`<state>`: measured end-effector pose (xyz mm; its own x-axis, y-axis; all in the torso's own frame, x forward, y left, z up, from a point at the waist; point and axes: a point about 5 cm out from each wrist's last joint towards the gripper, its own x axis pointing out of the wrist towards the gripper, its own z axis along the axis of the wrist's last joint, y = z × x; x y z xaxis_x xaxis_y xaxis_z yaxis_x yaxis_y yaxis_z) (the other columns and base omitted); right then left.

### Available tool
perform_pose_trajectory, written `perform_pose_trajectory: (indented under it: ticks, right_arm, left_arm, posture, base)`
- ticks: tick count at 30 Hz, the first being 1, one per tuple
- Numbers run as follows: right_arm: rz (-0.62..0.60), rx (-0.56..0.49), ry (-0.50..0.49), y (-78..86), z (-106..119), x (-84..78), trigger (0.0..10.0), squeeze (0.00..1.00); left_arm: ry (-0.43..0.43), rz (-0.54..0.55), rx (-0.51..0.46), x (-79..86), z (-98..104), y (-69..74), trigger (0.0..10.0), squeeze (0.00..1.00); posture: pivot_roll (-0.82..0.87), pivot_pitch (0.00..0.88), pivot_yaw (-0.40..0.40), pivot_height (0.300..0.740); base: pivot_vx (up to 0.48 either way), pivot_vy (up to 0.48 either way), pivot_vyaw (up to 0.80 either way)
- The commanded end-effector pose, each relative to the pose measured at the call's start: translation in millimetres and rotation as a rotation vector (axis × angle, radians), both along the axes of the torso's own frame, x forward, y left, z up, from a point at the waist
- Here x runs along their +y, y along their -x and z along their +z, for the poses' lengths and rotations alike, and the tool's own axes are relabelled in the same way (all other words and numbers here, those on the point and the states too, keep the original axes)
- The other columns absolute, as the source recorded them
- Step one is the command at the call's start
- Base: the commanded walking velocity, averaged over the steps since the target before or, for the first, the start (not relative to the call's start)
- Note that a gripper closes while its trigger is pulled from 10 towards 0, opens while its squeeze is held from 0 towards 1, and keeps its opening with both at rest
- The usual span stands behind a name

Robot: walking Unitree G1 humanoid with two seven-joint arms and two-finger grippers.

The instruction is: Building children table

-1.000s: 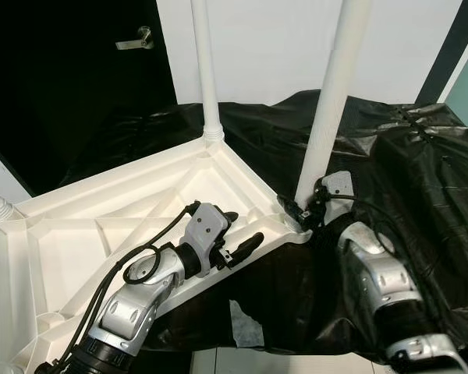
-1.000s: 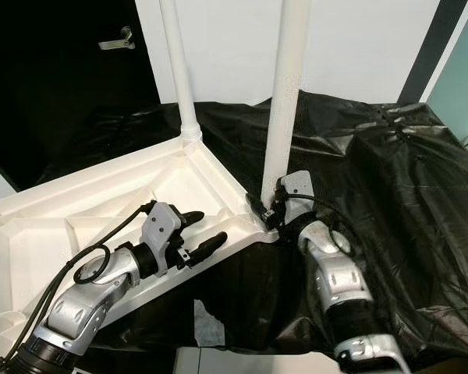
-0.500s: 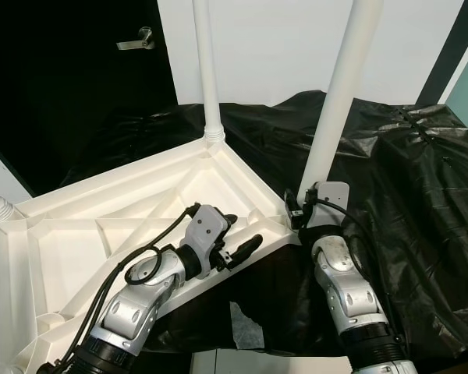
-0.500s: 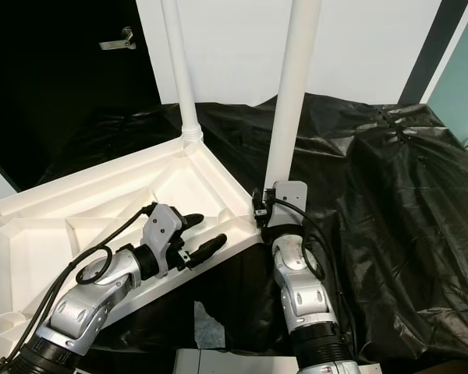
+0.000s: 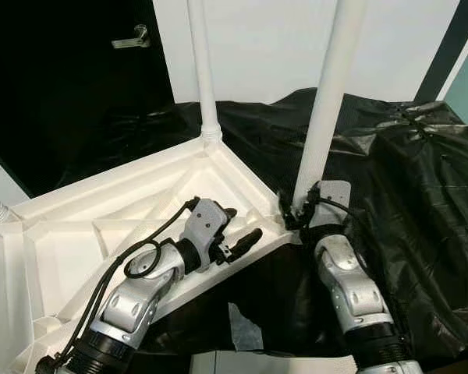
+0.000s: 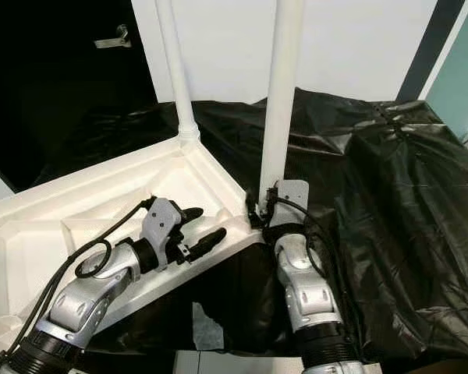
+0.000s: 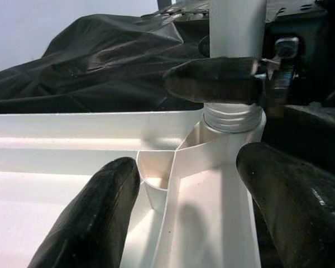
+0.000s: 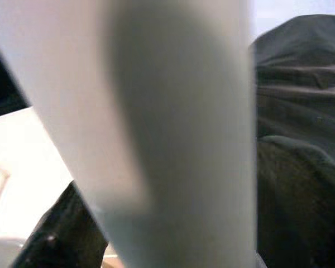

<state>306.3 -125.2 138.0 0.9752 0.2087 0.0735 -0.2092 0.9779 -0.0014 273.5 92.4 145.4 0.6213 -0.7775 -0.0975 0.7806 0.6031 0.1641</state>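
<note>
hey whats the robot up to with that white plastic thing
The robot is assembling a white plastic children's table that lies upside down on a black plastic sheet. Its right claw grips the base of a white round table leg standing at the near corner socket. The left claw, fingers open, rests over the table's edge beside that corner. Another white leg already stands in the far corner.

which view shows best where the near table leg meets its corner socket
The left wrist view: the leg enters its threaded collar at the tabletop corner, with a right gripper finger across it. Eye views show the joint small, behind the right gripper. The right wrist view gives a blurred leg close-up.
</note>
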Motion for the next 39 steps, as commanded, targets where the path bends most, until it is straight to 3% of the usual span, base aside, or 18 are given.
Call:
perform_pose_trajectory:
  ticks: [1,3,5,6,11,12,15,16,18,19,24,30,31,32,33,37,39]
  right_arm:
    - [0.07,-0.001,-0.02,-0.4,-1.0,-1.3,10.0,1.0]
    - [0.096,0.001,-0.028,-0.6,-1.0,-2.6,10.0,1.0]
    - [0.209,-0.01,0.046,-2.6,-0.5,-7.9,10.0,1.0]
    - [0.27,-0.001,0.065,-3.8,-0.5,-9.8,10.0,0.0]
    - [0.348,0.007,0.087,-5.6,0.2,-11.5,10.0,0.0]
    - [0.456,0.017,0.133,-9.2,1.0,-11.2,10.0,0.0]
    - [0.529,0.027,0.165,-13.0,1.6,-10.3,10.0,0.0]
    - [0.557,0.024,0.193,-15.5,1.7,-9.5,8.7,0.0]
    - [0.584,0.017,0.223,-18.0,1.9,-9.2,8.7,0.0]
    - [0.596,0.022,0.234,-18.8,1.1,-9.1,0.0,0.0]
    - [0.63,0.039,0.239,-18.6,-1.1,-9.8,0.0,0.0]
    - [0.575,0.027,0.218,-19.1,0.4,-11.6,0.0,0.0]
    - [0.551,0.029,0.213,-19.3,0.9,-11.3,1.3,0.0]
    - [0.551,0.029,0.213,-19.3,0.9,-11.3,1.3,0.0]
    - [0.498,0.02,0.201,-18.7,1.0,-9.9,10.0,0.0]
    - [0.426,0.008,0.189,-14.0,-2.8,-7.8,10.0,0.0]
    - [0.278,0.049,0.164,-10.4,-11.9,-9.4,10.0,0.0]
  left_arm:
    - [-0.024,-0.046,0.0,0.9,0.6,-0.7,10.0,0.0]
    - [-0.023,-0.047,0.001,0.4,0.9,-0.8,10.0,0.0]
    - [-0.023,-0.069,0.003,-1.5,1.3,0.2,10.0,0.0]
    - [-0.027,-0.077,-0.001,-2.2,1.6,0.4,10.0,0.0]
    - [-0.032,-0.082,-0.005,-2.4,1.8,0.1,10.0,0.0]
    - [-0.032,-0.086,-0.005,-2.0,2.9,-0.2,10.0,0.0]
    - [-0.033,-0.09,-0.006,-1.6,3.0,0.1,10.0,0.0]
    - [-0.035,-0.092,-0.006,-2.1,2.6,0.5,10.0,0.0]
    - [-0.037,-0.093,-0.006,-2.9,2.2,0.8,10.0,0.0]
    - [-0.035,-0.095,-0.006,-3.9,2.8,0.7,10.0,0.0]
    - [-0.031,-0.1,-0.014,-4.3,5.4,0.6,10.0,0.0]
    - [-0.021,-0.081,-0.014,-1.8,7.1,-3.3,10.0,0.0]
    - [-0.02,-0.082,-0.014,-1.8,7.1,-3.6,10.0,0.0]
    - [-0.02,-0.082,-0.014,-1.8,7.1,-3.6,10.0,0.0]
    - [-0.022,-0.087,-0.014,-2.0,6.2,-3.5,10.0,0.0]
    - [-0.02,-0.09,-0.016,-2.4,5.8,-3.3,10.0,0.0]
    - [-0.017,-0.075,-0.016,-1.6,5.6,-5.8,10.0,0.0]
  posture:
    - [-0.02,0.0,0.029,0.74]
    - [-0.02,0.0,0.029,0.74]
    - [-0.02,0.0,0.03,0.74]
    - [-0.02,0.0,0.029,0.74]
    - [-0.02,0.0,0.031,0.74]
    - [-0.02,0.0,0.035,0.74]
    - [-0.02,0.0,0.036,0.74]
    - [-0.02,0.0,0.037,0.74]
    - [-0.02,0.0,0.037,0.74]
    - [-0.01,0.0,0.031,0.74]
    - [-0.01,0.0,0.025,0.74]
    - [-0.02,0.0,0.03,0.74]
    - [-0.02,0.0,0.029,0.74]
    - [-0.02,0.0,0.029,0.74]
    - [-0.03,0.0,0.03,0.74]
    - [-0.04,0.0,0.021,0.74]
    - [-0.04,0.0,0.02,0.74]
  base:
    - [0.0,0.0,0.0]
    - [0.0,0.0,0.0]
    - [0.0,0.0,0.0]
    - [0.0,0.0,0.0]
    - [0.0,0.0,0.0]
    - [0.0,0.0,0.0]
    - [0.0,0.0,0.0]
    - [0.0,0.0,0.0]
    - [0.0,0.0,0.0]
    - [0.0,0.0,0.0]
    - [0.0,0.0,0.0]
    - [0.0,0.0,0.0]
    - [0.0,0.0,0.0]
    - [0.0,0.0,0.0]
    - [0.0,0.0,0.0]
    - [0.0,0.0,0.0]
    - [0.0,0.0,0.0]
